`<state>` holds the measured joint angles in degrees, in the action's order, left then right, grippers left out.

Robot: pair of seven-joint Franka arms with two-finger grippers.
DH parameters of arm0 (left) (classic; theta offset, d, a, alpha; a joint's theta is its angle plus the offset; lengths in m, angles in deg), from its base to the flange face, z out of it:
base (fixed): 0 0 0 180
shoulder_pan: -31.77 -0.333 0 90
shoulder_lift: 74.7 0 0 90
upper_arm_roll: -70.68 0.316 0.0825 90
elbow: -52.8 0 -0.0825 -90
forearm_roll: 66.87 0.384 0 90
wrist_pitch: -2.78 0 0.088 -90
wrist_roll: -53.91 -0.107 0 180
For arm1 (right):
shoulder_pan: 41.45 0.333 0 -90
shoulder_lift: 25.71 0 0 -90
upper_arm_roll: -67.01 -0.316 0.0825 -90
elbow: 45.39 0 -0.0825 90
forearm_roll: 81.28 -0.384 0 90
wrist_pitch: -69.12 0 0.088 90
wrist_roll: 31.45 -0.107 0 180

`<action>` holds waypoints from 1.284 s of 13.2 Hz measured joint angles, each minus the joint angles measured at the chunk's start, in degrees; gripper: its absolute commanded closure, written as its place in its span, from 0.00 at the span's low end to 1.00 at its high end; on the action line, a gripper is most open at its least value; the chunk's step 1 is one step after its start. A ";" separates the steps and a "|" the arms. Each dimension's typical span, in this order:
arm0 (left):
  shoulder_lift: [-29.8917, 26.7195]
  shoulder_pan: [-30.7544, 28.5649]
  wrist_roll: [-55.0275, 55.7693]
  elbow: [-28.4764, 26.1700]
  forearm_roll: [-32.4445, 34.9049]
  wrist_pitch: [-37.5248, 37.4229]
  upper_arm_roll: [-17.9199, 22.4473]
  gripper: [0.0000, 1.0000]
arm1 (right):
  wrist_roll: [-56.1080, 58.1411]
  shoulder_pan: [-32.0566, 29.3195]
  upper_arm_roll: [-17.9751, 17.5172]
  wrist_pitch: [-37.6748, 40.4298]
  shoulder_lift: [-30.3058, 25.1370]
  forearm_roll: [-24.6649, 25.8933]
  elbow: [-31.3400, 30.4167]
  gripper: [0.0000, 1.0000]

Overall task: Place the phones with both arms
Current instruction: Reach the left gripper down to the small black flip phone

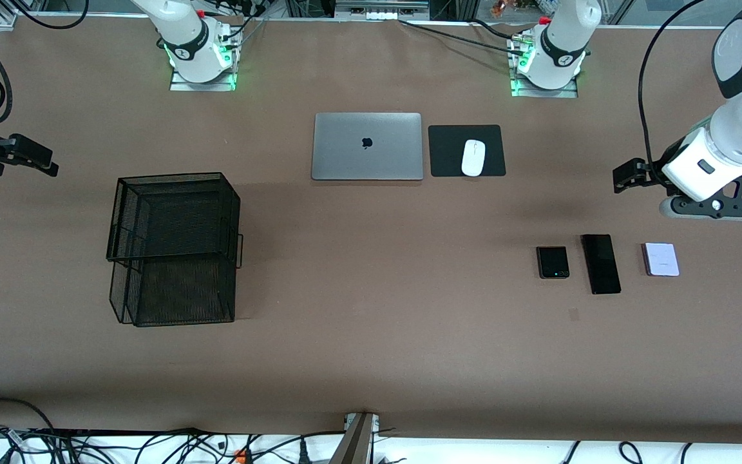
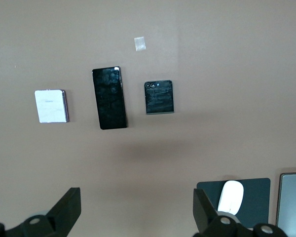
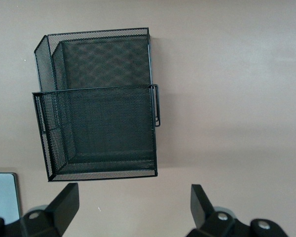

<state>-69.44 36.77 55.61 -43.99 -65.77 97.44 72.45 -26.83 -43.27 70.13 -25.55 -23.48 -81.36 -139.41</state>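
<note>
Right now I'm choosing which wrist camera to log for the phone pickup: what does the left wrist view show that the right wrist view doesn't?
Only the left wrist view: three phones in a row, the lilac phone, slab phone and folded phone, plus the mouse on its pad.

Only the right wrist view: the mesh basket.

Both: bare brown table, an edge of the laptop, and that arm's own open end effector, left and right.

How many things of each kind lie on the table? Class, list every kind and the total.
Phones: 3: folded black phone, slim black phone, lilac-white phone
Laptop: 1
Computer mouse: 1
Mouse pad: 1
Mesh tray rack: 1
Total: 7
</note>
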 measured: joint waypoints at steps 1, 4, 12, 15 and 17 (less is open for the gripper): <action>0.31 -0.36 -0.03 -0.24 0.00 -0.41 0.15 0.00 | 0.00 0.00 0.00 0.00 0.00 0.00 0.00 0.00; 3.99 -0.97 -0.10 -2.59 0.02 0.82 0.44 0.00 | 0.00 0.00 0.00 0.00 0.01 0.00 0.00 0.00; 18.57 -0.97 0.22 -10.65 3.26 35.55 -0.11 0.00 | 0.00 0.00 0.00 0.00 0.12 0.00 -0.01 0.00; 22.61 -0.85 0.41 -15.23 -1.17 45.37 -0.72 0.00 | 0.00 0.00 0.00 0.00 0.14 0.00 -0.02 0.00; 24.87 -0.83 0.64 -16.32 -2.35 49.41 -1.44 0.00 | 0.01 0.00 0.00 0.00 0.14 0.00 -0.02 0.00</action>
<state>-44.57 35.94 56.25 -60.31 -68.13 146.84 71.02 -26.82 -43.27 70.13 -25.55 -23.34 -81.36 -139.42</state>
